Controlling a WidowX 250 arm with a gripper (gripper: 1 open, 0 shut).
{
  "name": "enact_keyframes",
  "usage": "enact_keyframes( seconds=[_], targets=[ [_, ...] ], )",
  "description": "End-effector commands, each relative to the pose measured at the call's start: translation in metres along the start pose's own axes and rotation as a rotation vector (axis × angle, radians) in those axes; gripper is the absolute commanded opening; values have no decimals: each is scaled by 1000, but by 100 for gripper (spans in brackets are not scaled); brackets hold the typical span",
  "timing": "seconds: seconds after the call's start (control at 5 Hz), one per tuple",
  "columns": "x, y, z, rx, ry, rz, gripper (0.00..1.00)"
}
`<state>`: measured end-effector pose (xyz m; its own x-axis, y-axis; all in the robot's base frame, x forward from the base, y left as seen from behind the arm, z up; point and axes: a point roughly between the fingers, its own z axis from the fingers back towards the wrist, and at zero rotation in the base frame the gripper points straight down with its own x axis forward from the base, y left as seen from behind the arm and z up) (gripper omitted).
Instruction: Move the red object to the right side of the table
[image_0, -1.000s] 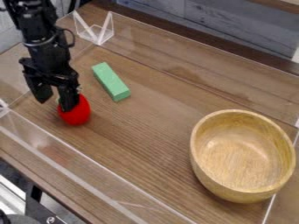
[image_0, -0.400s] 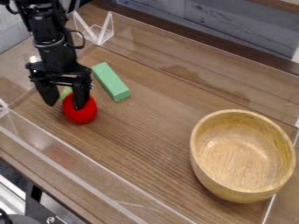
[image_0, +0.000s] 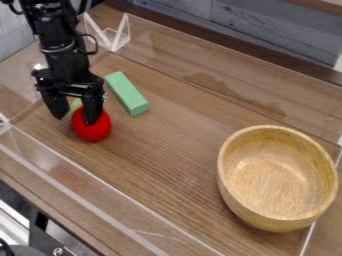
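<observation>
One view is all I have, the camera looking down across the desk (image_0: 187, 110). The red object (image_0: 90, 126) sits near the desk's left edge, just beside the green block (image_0: 126, 92), well apart from the wooden bowl (image_0: 277, 176) at the right. My fingers (image_0: 71, 101) stand wide, straddling it from above. I'd sink lower, keep clear of the block, then close below its widest part.

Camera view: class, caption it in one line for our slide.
Open gripper poised over the red object, green block beside, wooden bowl at right.
</observation>
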<state>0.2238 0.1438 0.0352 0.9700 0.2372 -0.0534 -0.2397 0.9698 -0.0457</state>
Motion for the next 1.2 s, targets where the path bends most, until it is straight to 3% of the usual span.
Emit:
enact_keyframes(
  seconds=[0.0,0.2,0.6,0.8,1.0],
  targets=[
    [8,9,15,21,-16,-24,100],
    [9,15,23,24,-6,-30,100],
    [-1,29,19,15,6,38,100],
    [-7,31,9,17,8,39,0],
    [-9,29,10,19,8,-13,0]
  ],
)
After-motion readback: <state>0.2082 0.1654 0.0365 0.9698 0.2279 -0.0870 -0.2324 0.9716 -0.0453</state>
